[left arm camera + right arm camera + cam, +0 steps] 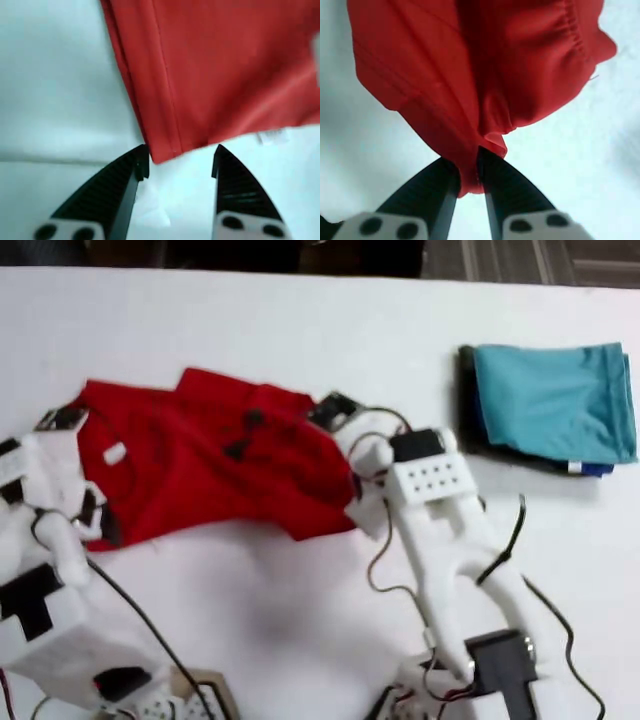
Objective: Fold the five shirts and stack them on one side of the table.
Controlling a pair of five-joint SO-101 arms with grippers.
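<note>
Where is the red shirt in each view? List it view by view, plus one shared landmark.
High view: red shirt lies left of centre, between the two arms.
Left wrist view: red shirt, hemmed corner at the open left end effector.
Right wrist view: red shirt, fold pinched in the right end effector.
Shared landmark: white table beneath it.

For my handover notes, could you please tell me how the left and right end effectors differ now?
The left end effector is open, the right end effector shut. The left holds nothing, the red shirt's corner lying by its tips; the right pinches a fold. Both sit at its edges.
</note>
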